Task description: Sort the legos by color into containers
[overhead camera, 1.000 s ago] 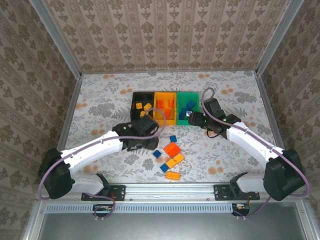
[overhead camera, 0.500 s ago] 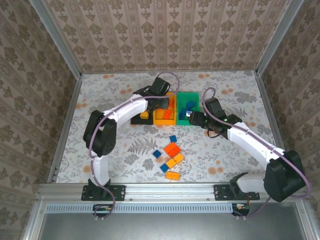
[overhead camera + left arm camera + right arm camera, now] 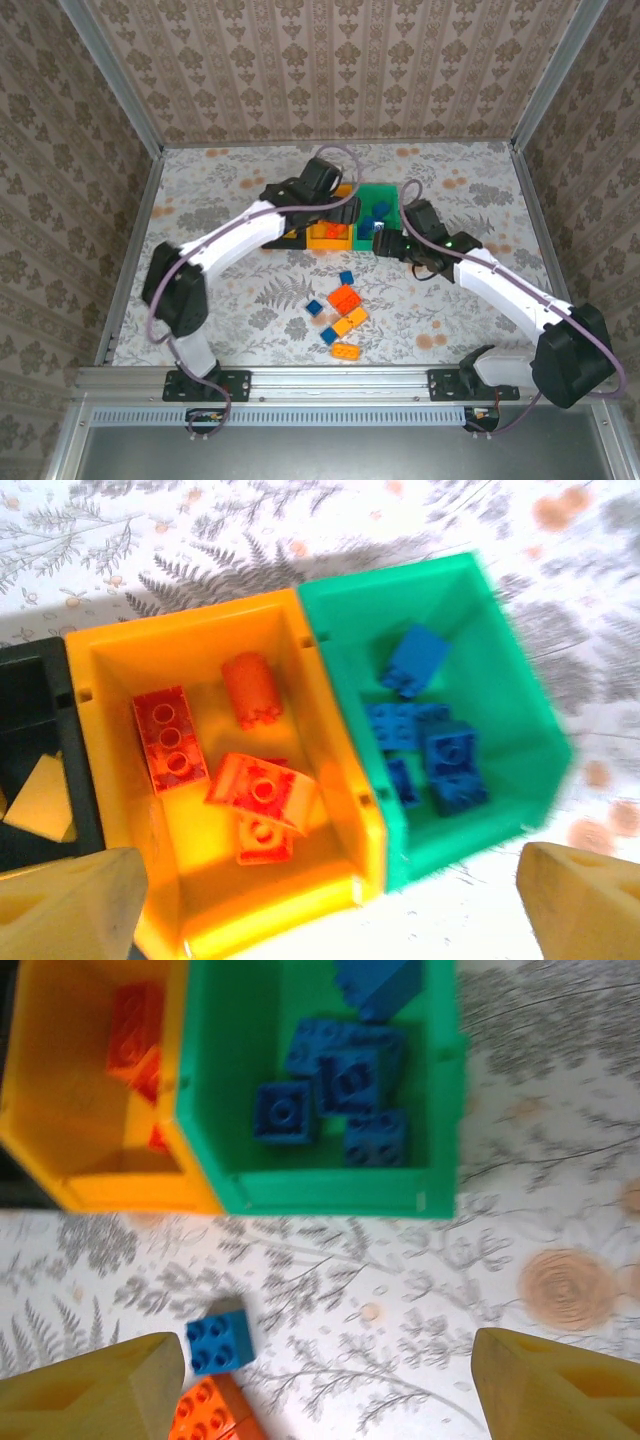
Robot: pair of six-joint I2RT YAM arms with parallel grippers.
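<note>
**Containers (image 3: 330, 240) part-filled, loose legos (image 3: 343, 318) on the counter (image 3: 220, 190)**

Blue legos (image 3: 430, 750) lie in the green bin (image 3: 500, 660), and red-orange legos (image 3: 250, 770) in the orange-yellow bin (image 3: 110, 650) beside it. The black bin (image 3: 30, 690) holds a yellow piece (image 3: 40, 795). The left gripper (image 3: 325, 905), spread wide, hovers above the orange-yellow bin, with the left arm (image 3: 240, 235) stretched far forward. The right gripper (image 3: 325, 1385), also spread, hangs before the green bin, to the right of a loose blue brick (image 3: 220, 1342). The counter is floral, and patterned wallpaper (image 3: 330, 70) surrounds it.

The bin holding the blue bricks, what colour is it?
The bin is green, clearest in the left wrist view, with the blue bricks inside.
</note>
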